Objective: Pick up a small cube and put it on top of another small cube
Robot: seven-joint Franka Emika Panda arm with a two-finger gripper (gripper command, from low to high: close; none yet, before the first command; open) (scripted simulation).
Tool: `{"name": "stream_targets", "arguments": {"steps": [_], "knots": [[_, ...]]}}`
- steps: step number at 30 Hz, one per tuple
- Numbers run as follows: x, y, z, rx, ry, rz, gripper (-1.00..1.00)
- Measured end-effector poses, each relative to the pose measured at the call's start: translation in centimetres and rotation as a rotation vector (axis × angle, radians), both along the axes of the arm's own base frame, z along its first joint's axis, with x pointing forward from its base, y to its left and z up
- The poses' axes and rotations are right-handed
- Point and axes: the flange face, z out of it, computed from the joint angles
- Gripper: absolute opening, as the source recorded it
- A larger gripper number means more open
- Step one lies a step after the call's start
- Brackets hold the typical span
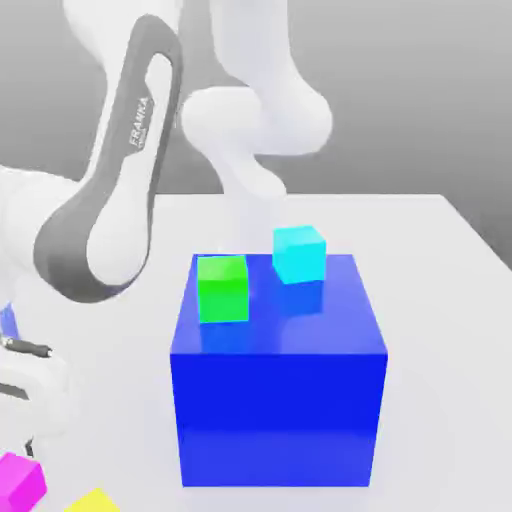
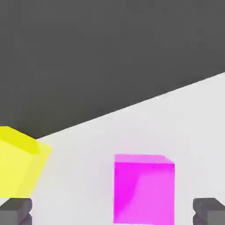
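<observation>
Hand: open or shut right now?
Open. In the hand view the two fingertips stand far apart, with the magenta cube between them, untouched on the table.

The exterior view looks down at the white table (image 1: pixel 430 230) from one side. The hand view sits low and close, facing down at it. Both see the pink cube (image 2: pixel 143 189) and yellow cube (image 2: pixel 17 162)
</observation>
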Motion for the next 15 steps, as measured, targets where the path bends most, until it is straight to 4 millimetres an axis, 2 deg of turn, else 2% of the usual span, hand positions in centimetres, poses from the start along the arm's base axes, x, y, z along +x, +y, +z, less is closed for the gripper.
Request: {"name": "stream_targets", "arguments": {"steps": [2, 3, 8, 9, 10, 14, 15], "knots": [[-0.1, -0.2, -3.1, -0.001, 0.005, -0.002, 0.0], [-0.2, -0.2, -4.3, -0.001, 0.006, -0.002, -1.0], [-0.2, -0.2, -4.4, 0.0, 0.006, -0.002, -1.0], [-0.3, -0.2, -5.0, 0.0, 0.007, -0.003, -1.0], [-0.2, -0.2, -4.5, 0.0, 0.006, -0.002, -1.0], [-0.2, -0.1, 0.7, 0.003, 0.006, -0.001, -1.0], [-0.1, 0.7, 1.8, 0.015, 0.002, 0.008, -1.0]]}}
